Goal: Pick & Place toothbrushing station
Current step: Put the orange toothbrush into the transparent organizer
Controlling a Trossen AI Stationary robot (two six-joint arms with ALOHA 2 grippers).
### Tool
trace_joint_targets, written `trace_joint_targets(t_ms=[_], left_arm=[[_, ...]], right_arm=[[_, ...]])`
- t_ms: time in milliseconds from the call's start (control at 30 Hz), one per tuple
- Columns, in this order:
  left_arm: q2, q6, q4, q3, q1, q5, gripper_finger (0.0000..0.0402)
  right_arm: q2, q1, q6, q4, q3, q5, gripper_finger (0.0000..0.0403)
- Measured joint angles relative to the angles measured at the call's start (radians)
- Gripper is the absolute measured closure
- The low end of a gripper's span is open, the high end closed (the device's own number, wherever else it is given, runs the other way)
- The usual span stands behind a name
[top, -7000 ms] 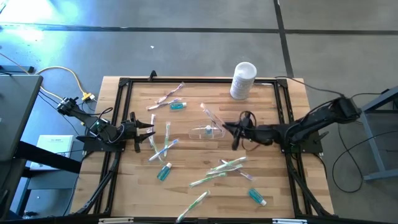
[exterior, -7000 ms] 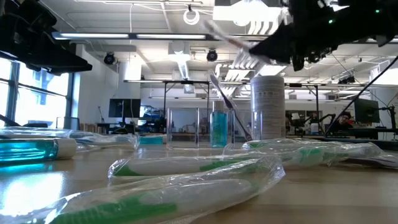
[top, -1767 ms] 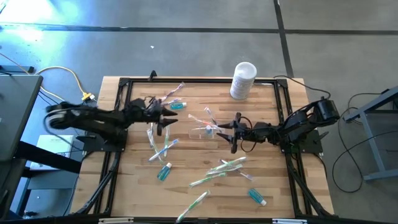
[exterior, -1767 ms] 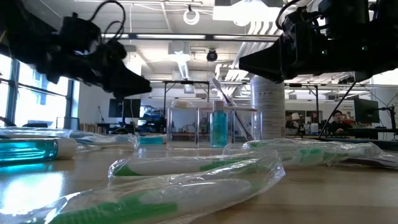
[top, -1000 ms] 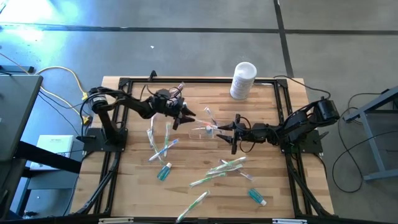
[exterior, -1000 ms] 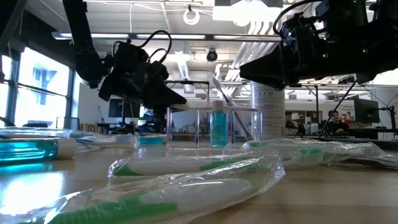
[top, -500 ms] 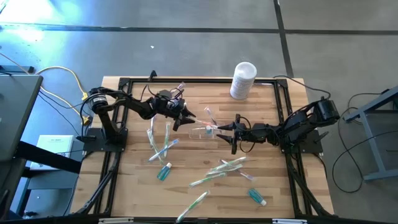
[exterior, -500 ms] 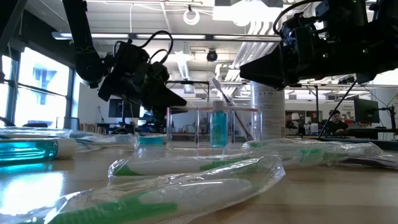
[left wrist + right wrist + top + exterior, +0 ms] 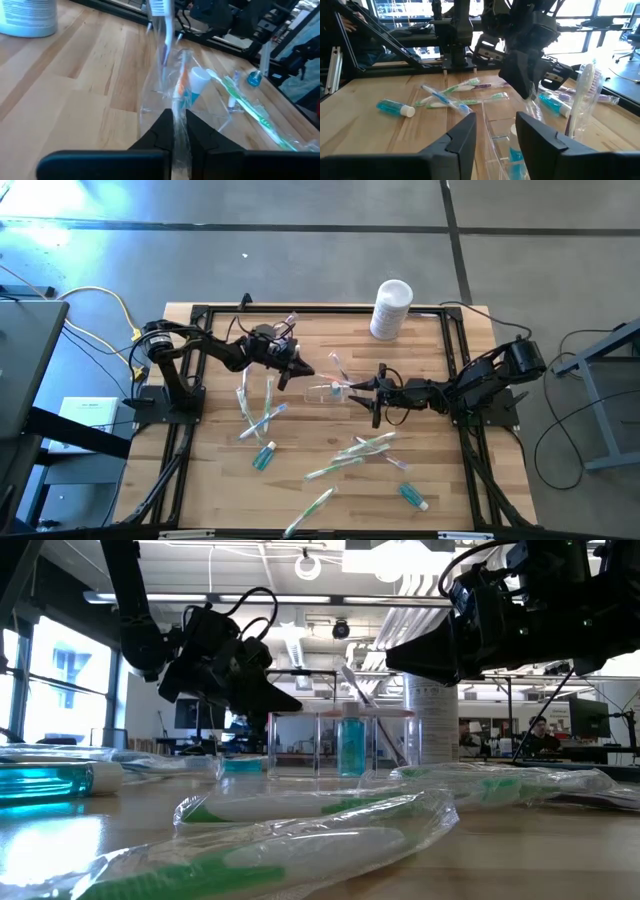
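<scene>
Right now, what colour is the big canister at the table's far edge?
White, the canister shows best in the high view.

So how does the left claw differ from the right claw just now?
The left claw is shut, pinching the clear wrapper of a toothbrush; the right claw has its fingers apart, up by the right end of the clear cup. The left claw comes at the cup from the table's left side, the right claw from the right side. Both are low over the table, close to the cup.
</scene>
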Motion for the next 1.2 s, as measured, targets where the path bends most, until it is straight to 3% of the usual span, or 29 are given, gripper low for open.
trace_joint_targets(t_ms=[167, 367, 500, 633, 767, 900, 1200], left_arm=[[-0.067, -0.056, -0.018, 0.0, 0.002, 0.002, 0.0387], [-0.266, -0.055, -0.172, 0.003, 0.002, 0.003, 0.0394], [-0.416, 0.01, -0.579, 0.095, -0.009, -0.052, 0.0394], [-0.491, 0.17, -1.05, 0.281, -0.092, -0.298, 0.0394], [-0.484, 0.261, -1.352, 0.482, -0.214, -0.484, 0.0394], [-0.43, 0.288, -1.499, 0.632, -0.315, -0.661, 0.0394], [-0.228, 0.308, -1.622, 0.814, -0.371, -0.774, 0.0394]], right_arm=[[0.0, 0.0, 0.0, -0.03, 0.0, 0.002, 0.0283], [0.0, 0.0, 0.007, -0.067, 0.0, 0.002, 0.0291], [0.0, 0.005, 0.029, -0.063, 0.0, -0.003, 0.0299], [0.0, 0.027, 0.003, -0.013, 0.0, -0.002, 0.031], [0.0, 0.064, -0.075, 0.074, 0.0, 0.011, 0.0317], [-0.003, 0.093, -0.135, 0.121, 0.0, 0.05, 0.0319], [-0.003, 0.106, -0.141, 0.124, 0.0, 0.107, 0.032]])
